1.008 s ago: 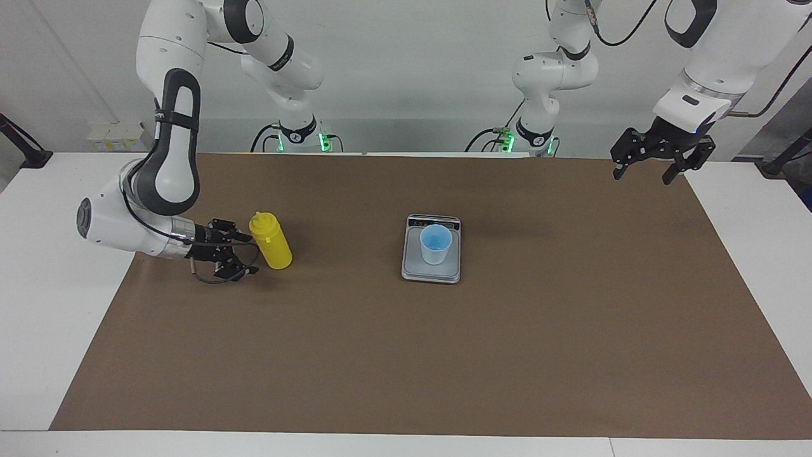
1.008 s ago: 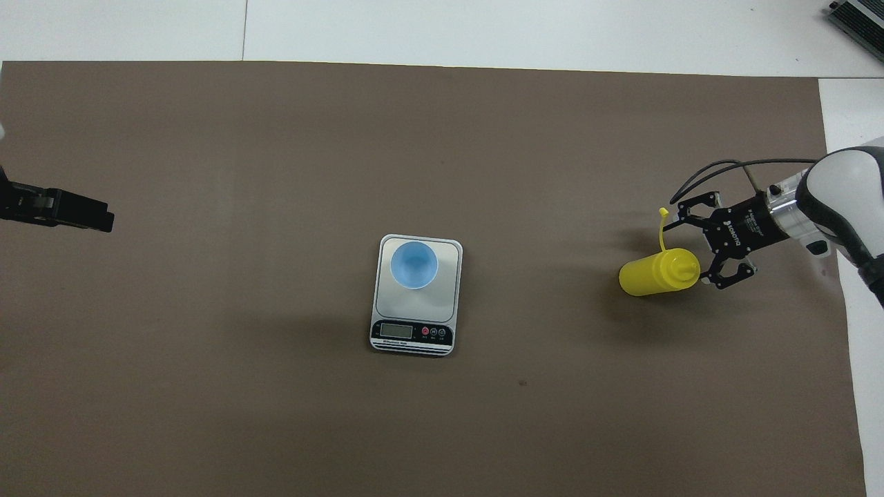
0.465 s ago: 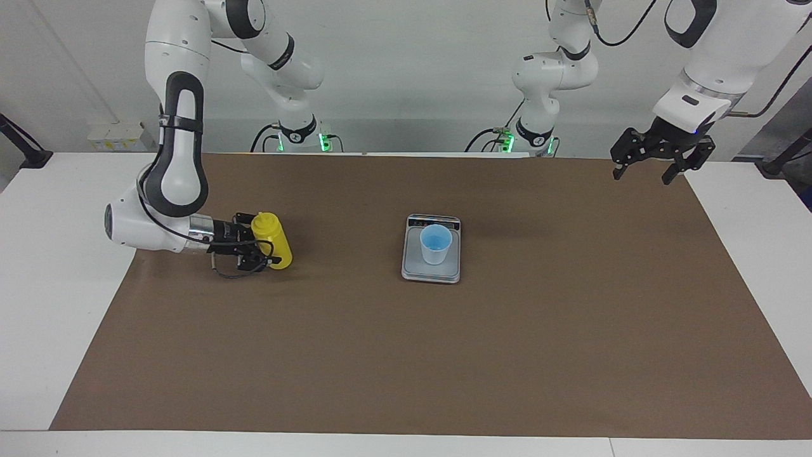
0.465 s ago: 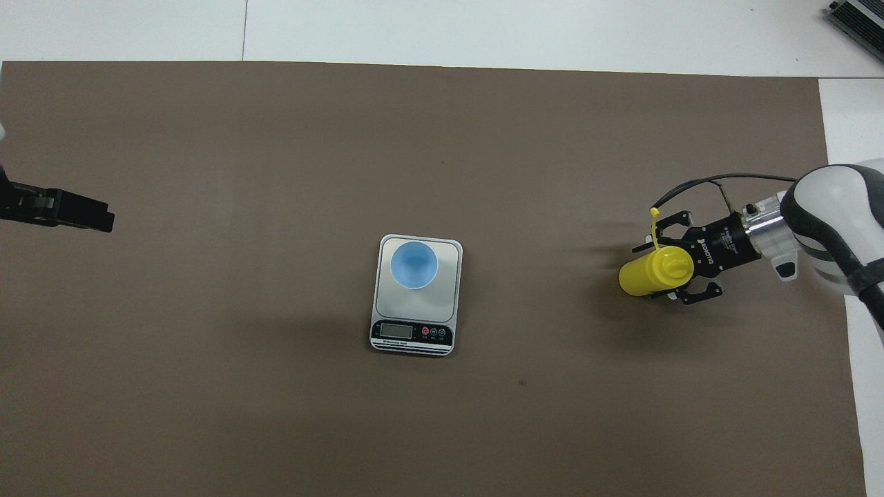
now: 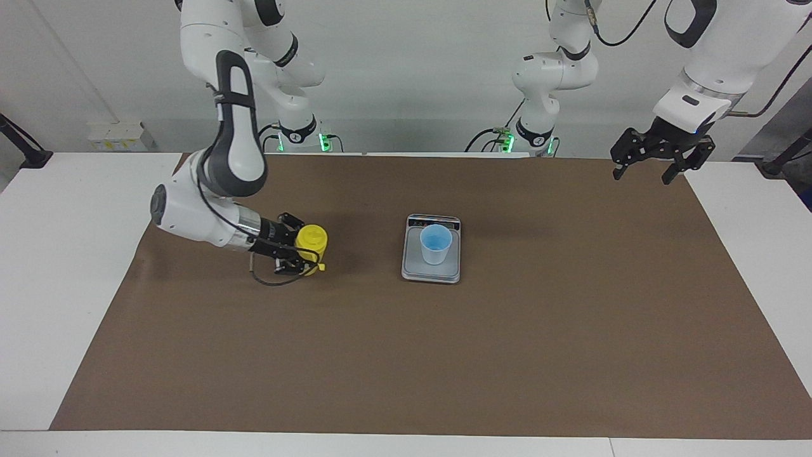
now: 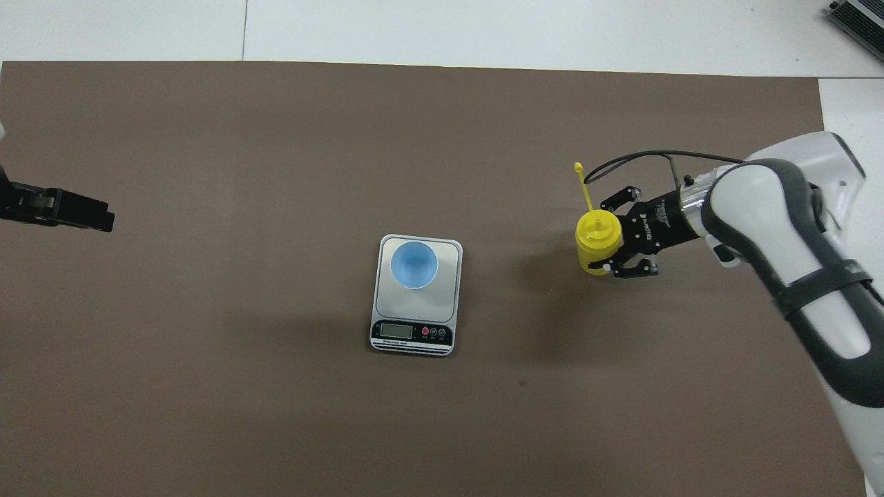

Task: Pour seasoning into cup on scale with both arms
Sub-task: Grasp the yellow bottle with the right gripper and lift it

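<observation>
The yellow seasoning bottle (image 5: 312, 237) (image 6: 595, 235) is in my right gripper (image 5: 303, 255) (image 6: 609, 252), which is shut on its body from the side. The bottle is held just above the brown mat, between the right arm's end of the table and the scale, and its tethered lid hangs off to one side. In the middle of the mat the pale-blue cup (image 5: 436, 244) (image 6: 414, 264) stands upright on the silver scale (image 5: 431, 274) (image 6: 449, 307). My left gripper (image 5: 653, 166) (image 6: 97, 215) waits open in the air over the mat's edge at the left arm's end.
A brown mat (image 5: 444, 355) covers most of the white table (image 5: 57, 285). The scale's display strip (image 6: 412, 333) faces the robots. Nothing else lies on the mat.
My right gripper closed on the bottle, which stood on the mat, then carried it toward the scale and tipped it. The left arm has not moved.
</observation>
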Controlling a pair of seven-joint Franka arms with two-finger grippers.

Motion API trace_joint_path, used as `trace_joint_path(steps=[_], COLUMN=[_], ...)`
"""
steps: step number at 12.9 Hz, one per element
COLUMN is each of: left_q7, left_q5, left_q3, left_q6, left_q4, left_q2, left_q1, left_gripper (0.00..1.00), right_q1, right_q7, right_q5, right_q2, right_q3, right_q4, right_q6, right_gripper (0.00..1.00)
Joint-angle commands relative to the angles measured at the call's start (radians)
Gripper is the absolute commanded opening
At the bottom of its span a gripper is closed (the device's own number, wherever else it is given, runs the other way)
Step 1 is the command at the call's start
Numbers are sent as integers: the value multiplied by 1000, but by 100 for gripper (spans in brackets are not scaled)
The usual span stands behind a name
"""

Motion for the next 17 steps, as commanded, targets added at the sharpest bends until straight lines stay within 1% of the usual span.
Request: trace_joint_path(steps=[1,2,3,4,5,6,8,9,12,14,17], left_q7=[-2,1,1,1,1,-1,-1,-4,-7,-7,-7], left_q5=[-10,-10,-10,-10,-10,-10,-10,-10,-10,-10,-10], left_q3=[-9,-9,-9,-9,-9,-9,-9,-9,-9,-8,-9], left_q6=[-14,-14,-14,-14,-14,-14,-13,-13,-7,-7,-8], left_q4=[9,7,6,6,6,6,4,4,1,1,-2], left_q2=[5,5,4,4,4,4,4,4,2,2,2], left_q1=[12,12,12,12,12,12,12,10,6,6,4], left_gripper=[100,100,100,100,100,100,100,100,100,100,100], right_q1=[202,259,289,321,342,367,414,433,487,508,525], right_q7=[303,416,474,530,589,617,651,680,717,717,733], right_q5=[-218,-318,-386,-484,-618,-724,-869,-962,-1151,-1303,-1458], right_q2=[-31,-26,-23,-16,-6,-3,4,9,18,15,11], right_q3=[-6,-6,-6,-6,-4,-3,-3,-3,-3,-3,-3], right_q4=[10,11,19,55,86,108,131,131,126,119,120], right_q6=[161,214,228,228,223,220,220,222,216,214,219], right_gripper=[0,0,0,0,0,0,0,0,0,0,0])
